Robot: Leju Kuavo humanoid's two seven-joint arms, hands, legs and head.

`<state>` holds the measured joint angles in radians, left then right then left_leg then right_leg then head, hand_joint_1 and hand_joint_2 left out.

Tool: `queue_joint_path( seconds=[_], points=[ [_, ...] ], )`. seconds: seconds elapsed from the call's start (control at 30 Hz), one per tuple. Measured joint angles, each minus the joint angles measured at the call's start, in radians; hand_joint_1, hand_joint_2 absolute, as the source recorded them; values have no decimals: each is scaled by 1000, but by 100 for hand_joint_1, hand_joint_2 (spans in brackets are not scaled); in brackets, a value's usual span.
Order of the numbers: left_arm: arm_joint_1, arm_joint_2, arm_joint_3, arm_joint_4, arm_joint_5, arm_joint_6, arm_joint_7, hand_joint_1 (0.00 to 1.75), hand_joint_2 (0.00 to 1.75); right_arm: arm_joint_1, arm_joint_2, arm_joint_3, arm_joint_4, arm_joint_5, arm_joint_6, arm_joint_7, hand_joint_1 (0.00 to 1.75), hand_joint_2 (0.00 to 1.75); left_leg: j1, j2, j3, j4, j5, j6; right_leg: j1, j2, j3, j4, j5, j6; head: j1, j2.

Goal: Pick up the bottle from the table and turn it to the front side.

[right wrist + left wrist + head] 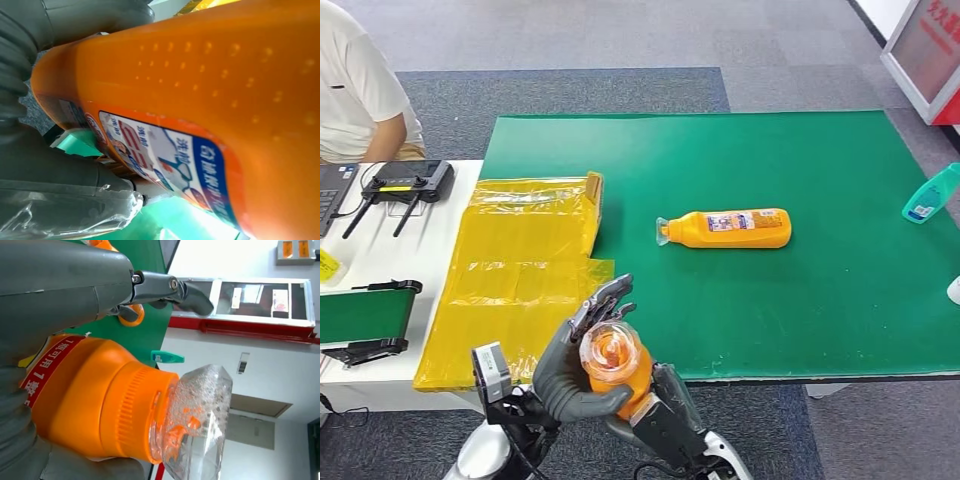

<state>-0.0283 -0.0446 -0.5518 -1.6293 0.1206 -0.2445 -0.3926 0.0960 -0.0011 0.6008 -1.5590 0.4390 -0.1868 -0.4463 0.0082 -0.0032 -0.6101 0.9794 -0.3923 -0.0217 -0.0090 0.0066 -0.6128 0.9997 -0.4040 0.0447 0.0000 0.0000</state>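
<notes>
Held close under the head camera, the orange bottle (pixel 616 365) sits off the bench, its clear cap (pixel 608 345) pointing up toward the lens. Left robot hand (pixel 569 370) wraps the body from the left, its thumb across the lower front and its dark fingers (pixel 605 295) reaching over the cap. Right robot hand (pixel 663 405) comes up from below on the right, against the bottle's lower end; the right wrist view shows grey parts pressed to the orange body, so it appears to be gripping too, though the fingers there are hard to make out.

Further out, a second bottle (pixel 727 228) lies on its side on the green mat (pixel 803 300), well apart from the hands. Yellow plastic (pixel 518 265) lies at the mat's left edge, a teal bottle (pixel 931 195) at the far right, and a person (pixel 358 90) sits beyond the white bench (pixel 403 255).

Judging progress: the lift looks done and the turning is under way or left to finish. The printed label (pixel 166 160) shows in the right wrist view and a red strip in the left, but which is the front cannot be told. The bottle's base is hidden by the hands, and the print is too blurred to read
</notes>
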Motion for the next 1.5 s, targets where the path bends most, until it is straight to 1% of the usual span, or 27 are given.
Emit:
queue_joint_path(
  seconds=[0.1, 0.23, 0.5, 0.7, 0.73, 0.83, 0.87, 1.13, 1.47, 1.5],
  points=[
    [-1, 0, -1, 1, -1, 0, 1, 0, 175, 0, 0, 0, -1, 2, -1, 0, 175, 175, 0, 0, 0, 0, 0, 0, 0, 0, 0, 0, 0, 0, 0, 0],
    [-11, 15, -23, 4, -6, -1, 27, 0, 175, 3, -3, -17, -34, 47, -18, 6, 175, 175, 0, 0, 0, 0, 0, 0, 0, 0, 0, 0, 0, 0, 0, 0],
    [-5, 34, -33, 4, -18, -2, 40, 0, 175, 8, -3, -25, -36, 58, -37, -1, 175, 175, 0, 0, 0, 0, 0, 0, 0, 0, 0, 0, 0, 0, 0, 0],
    [-6, 43, -40, 4, -16, -3, 55, 1, 175, 10, -3, -24, -37, 122, -89, 0, 175, 175, 0, 0, 0, 0, 0, 0, 0, 0, 0, 0, 0, 0, 0, 0],
    [-7, 44, -41, 4, -17, -3, 58, 7, 175, 10, -3, -23, -37, 138, -100, 2, 175, 175, 0, 0, 0, 0, 0, 0, 0, 0, 0, 0, 0, 0, 0, 0],
    [-10, 46, -43, 4, -21, -1, 63, 136, 175, 10, -3, -19, -37, 182, -129, 15, 175, 175, 0, 0, 0, 0, 0, 0, 0, 0, 0, 0, 0, 0, 0, 0],
    [-10, 46, -43, 4, -23, 0, 65, 173, 175, 10, -3, -18, -37, 194, -138, 20, 175, 175, 0, 0, 0, 0, 0, 0, 0, 0, 0, 0, 0, 0, 0, 0],
    [-20, 50, -50, 4, -38, 5, 76, 175, 175, 7, -3, -10, -27, 300, -225, 63, 175, 175, 0, 0, 0, 0, 0, 0, 0, 0, 1, 0, 0, 0, 0, 0],
    [-33, 57, -58, 4, -79, 23, 78, 175, 175, -1, -8, 8, -18, 306, -254, 77, 175, 175, 0, 0, 0, 0, 0, 0, 0, 0, 1, 0, 0, 0, 0, 0],
    [-33, 57, -58, 4, -77, 24, 78, 175, 175, -2, -9, 9, -18, 305, -256, 77, 139, 175, 0, 0, 0, 0, 0, 0, 0, 0, 1, 0, 0, 0, 0, 0]
  ],
)
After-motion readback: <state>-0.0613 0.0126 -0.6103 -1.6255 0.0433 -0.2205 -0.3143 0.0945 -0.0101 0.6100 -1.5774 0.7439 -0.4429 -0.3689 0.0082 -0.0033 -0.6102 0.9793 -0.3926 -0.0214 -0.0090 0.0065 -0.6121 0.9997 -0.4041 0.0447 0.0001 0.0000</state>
